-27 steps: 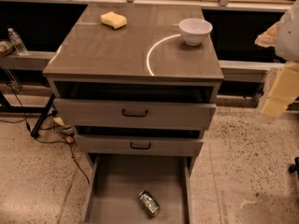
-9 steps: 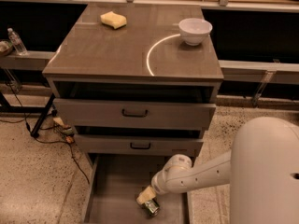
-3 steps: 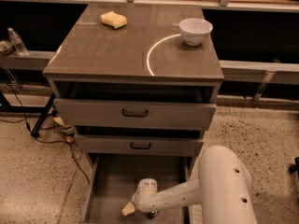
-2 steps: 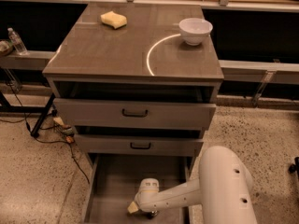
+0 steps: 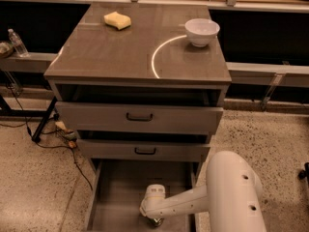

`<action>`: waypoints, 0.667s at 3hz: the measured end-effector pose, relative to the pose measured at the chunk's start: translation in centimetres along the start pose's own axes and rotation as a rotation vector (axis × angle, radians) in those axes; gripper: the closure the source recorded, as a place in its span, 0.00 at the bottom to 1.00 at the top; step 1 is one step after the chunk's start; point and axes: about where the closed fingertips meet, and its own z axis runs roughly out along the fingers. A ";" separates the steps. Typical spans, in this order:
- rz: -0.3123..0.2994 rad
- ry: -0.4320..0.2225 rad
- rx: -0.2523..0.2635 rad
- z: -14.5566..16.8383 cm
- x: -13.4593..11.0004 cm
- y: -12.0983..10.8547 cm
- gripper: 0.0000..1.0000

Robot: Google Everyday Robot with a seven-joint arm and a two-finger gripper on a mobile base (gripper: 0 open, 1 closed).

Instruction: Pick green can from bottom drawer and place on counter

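The bottom drawer (image 5: 119,198) is pulled out, a flat grey tray with low walls. My white arm (image 5: 227,192) reaches in from the lower right. Its wrist points down at the drawer's front middle, with the gripper (image 5: 155,221) under it, close to the drawer floor. The green can is hidden beneath the wrist and gripper; only a small dark shiny bit shows there. The counter (image 5: 120,50) is the glossy grey-brown cabinet top with a curved white reflection.
A white bowl (image 5: 202,31) stands at the counter's back right and a yellow sponge (image 5: 117,20) at its back left. The two upper drawers (image 5: 139,116) stand slightly open above the arm. Cables (image 5: 63,134) lie on the floor at left, with a water bottle (image 5: 17,42) on a ledge farther back.
The can lay in plain view in the drawer before the arm came in. Over the last second the wrist has shifted slightly right, and it now covers that spot.
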 end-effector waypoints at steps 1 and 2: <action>-0.018 -0.017 -0.023 -0.5 -0.6 0.5 0.96; -0.046 -0.087 -0.089 -3.5 -2.6 0.9 1.00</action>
